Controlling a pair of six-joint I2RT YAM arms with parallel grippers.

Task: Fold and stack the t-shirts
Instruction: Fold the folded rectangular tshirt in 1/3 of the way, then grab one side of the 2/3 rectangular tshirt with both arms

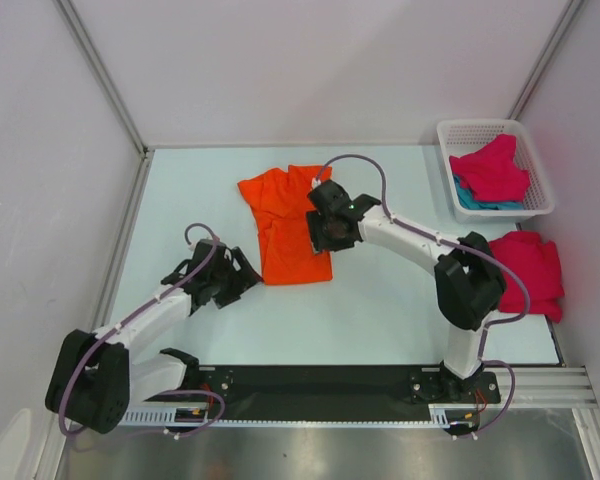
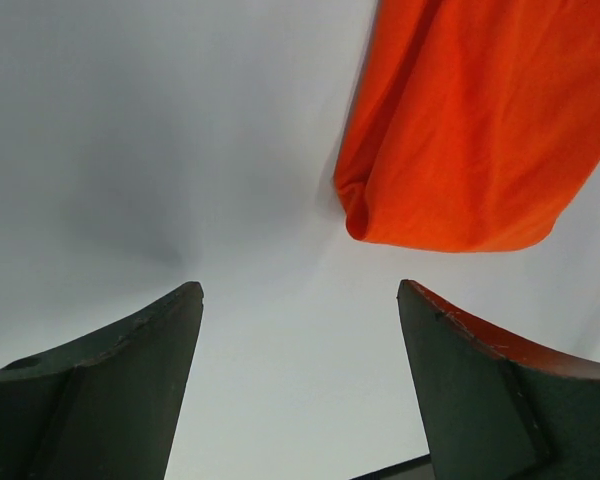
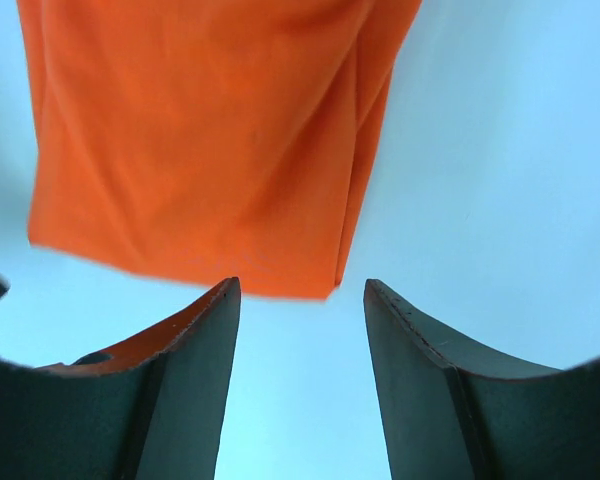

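Nearest us, the black rail (image 1: pixel 310 378) carrying both arms runs along the near edge of the desk (image 1: pixel 400 300). Beyond it the orange t-shirt (image 1: pixel 285 225) lies mid-desk, folded lengthwise into a narrow strip, its collar end bunched at the far side.

We see the right gripper (image 1: pixel 323 238) over the strip's right edge, jaws parted and empty. The left gripper (image 1: pixel 235 275) stands wide open near the strip's near-left corner, holding nothing.

One magenta t-shirt (image 1: pixel 530 265) lies folded at the right edge of the desk. Another (image 1: pixel 492 170) and the teal one (image 1: pixel 470 200) are in the white basket (image 1: pixel 445 130) at the far right.

Our worry is the loose fold: a finger lifting away could snag the top layer and drag it open. A pinch that catches only one layer would skew the next fold — and the bunched collar would leave a lumpy base for stacking.
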